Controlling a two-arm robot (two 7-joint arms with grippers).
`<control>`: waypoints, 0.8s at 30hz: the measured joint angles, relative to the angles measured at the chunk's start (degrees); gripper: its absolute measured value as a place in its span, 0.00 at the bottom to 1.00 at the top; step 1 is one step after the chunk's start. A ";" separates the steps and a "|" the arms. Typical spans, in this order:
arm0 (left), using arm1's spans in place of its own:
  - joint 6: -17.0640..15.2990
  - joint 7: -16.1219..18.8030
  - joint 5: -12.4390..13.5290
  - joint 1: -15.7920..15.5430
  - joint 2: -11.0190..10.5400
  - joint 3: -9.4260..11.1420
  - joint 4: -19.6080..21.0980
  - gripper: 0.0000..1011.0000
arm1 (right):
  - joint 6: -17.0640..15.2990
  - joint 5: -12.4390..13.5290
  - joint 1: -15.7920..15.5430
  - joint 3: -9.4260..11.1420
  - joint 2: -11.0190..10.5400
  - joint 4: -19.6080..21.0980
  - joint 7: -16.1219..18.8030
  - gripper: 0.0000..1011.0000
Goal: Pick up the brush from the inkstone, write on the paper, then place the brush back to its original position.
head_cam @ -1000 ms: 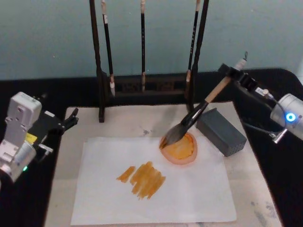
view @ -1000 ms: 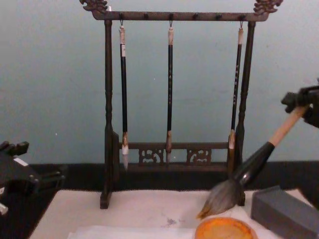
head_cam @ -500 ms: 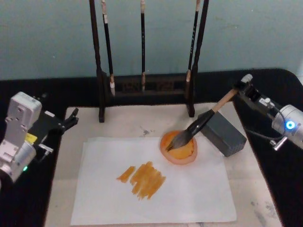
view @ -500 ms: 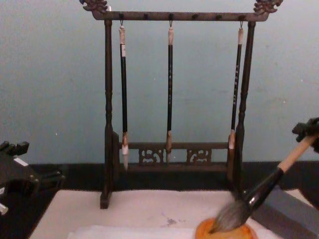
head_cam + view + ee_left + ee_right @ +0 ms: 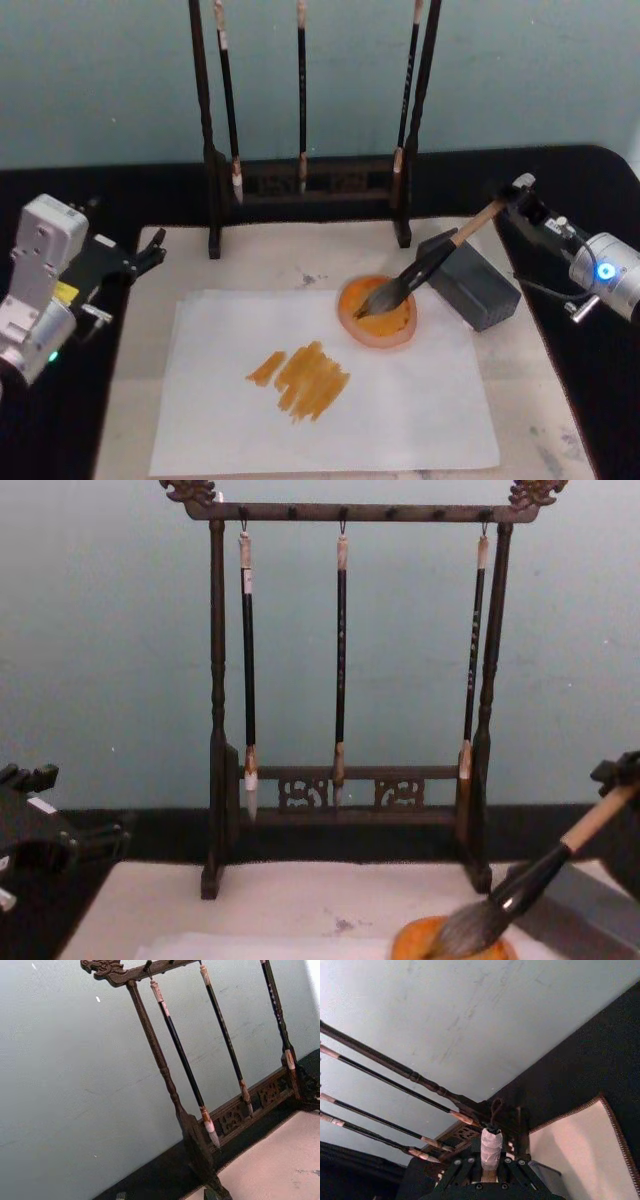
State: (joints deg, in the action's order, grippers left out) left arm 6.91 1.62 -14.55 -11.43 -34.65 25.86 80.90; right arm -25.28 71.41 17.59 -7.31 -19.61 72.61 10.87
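Clamped on bare wood near the cap by right claw (image 5: 512,198): light, stiff brush (image 5: 440,255), soft wet tuft in dish (image 5: 398,332). Parked left, spread: left claw (image 5: 148,252).

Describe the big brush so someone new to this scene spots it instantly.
Start at the dark wooden rack at the back of the mat, then drop to the orange dish before its right post. The brush slants from that dish up over the grey block into the right pincer; unlike the three thin black hanging brushes, it is thick and tan-handled.
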 joint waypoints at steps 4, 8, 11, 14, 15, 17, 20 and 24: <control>0.00 0.00 0.00 0.00 0.00 0.00 0.00 1.00 | 0.29 0.18 0.43 -0.61 -0.17 -1.02 -0.38 0.15; 0.00 0.00 0.00 0.00 0.00 0.00 0.00 1.00 | 0.80 0.34 0.92 -1.37 -0.39 -2.23 -0.55 0.15; 0.00 0.00 0.00 0.00 0.00 0.00 0.00 1.00 | 1.07 0.69 1.43 -1.78 -0.43 -3.25 -0.63 0.15; 0.00 0.00 0.00 0.00 0.00 0.00 0.00 1.00 | 1.21 1.30 2.01 -2.07 -0.39 -4.19 -0.63 0.15; 0.00 0.00 0.00 0.00 0.00 0.00 0.00 1.00 | 1.23 1.45 2.15 -2.14 -0.38 -4.38 -0.63 0.15; 0.00 0.00 0.00 0.00 0.00 0.00 0.00 1.00 | 1.30 1.84 2.51 -2.33 -0.37 -4.85 -0.64 0.15; 0.00 0.00 0.00 0.00 0.00 0.00 0.00 1.00 | 1.33 2.25 2.86 -2.61 -0.36 -5.29 -0.66 0.15; 0.00 0.00 0.00 0.00 0.00 0.00 0.00 1.00 | 1.32 3.20 3.43 -3.07 -0.36 -6.06 -0.68 0.15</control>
State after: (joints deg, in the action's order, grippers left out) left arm 6.91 1.62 -14.55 -11.43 -34.65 25.86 80.90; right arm -23.96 74.61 21.03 -10.38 -19.97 66.54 10.19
